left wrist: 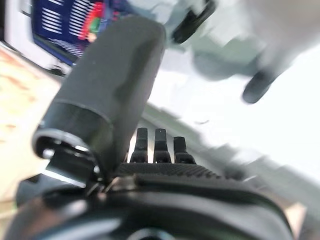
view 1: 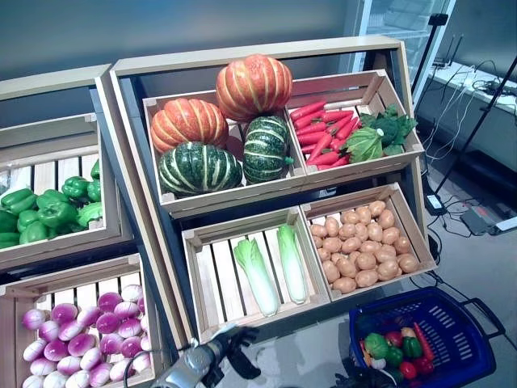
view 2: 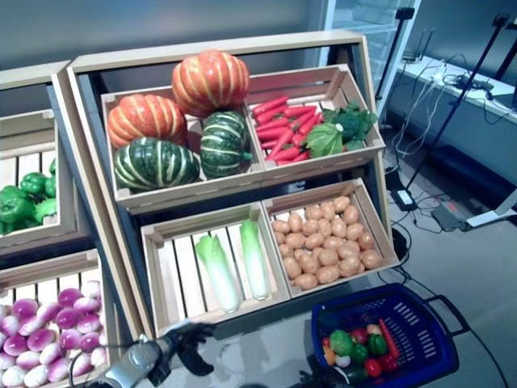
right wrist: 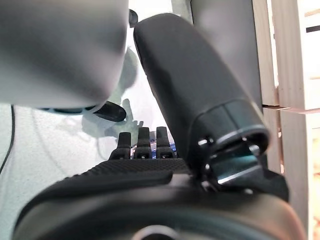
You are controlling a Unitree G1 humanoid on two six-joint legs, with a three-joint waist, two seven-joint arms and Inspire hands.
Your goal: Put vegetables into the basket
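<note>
The blue plastic basket (view 1: 464,335) stands on the floor at the lower right, in front of the stand. In it lie green peppers (view 1: 378,346), red round vegetables (view 1: 408,369) and a carrot (view 1: 422,341). My left hand (view 1: 234,346) is low in front of the stand's bottom crate with the two pale green cabbages (view 1: 257,275). It is empty, and its fingers (left wrist: 156,145) are straight in the left wrist view. My right hand (right wrist: 140,175) is empty with straight fingers, and a bit of the blue basket (right wrist: 172,148) shows just past them.
The wooden stand (view 1: 242,61) with tilted crates fills the middle and left. A crate of potatoes (view 1: 363,246) sits just above the basket. Tripod legs and cables (view 1: 468,210) lie on the floor at the right. Grey floor lies between the stand and the basket.
</note>
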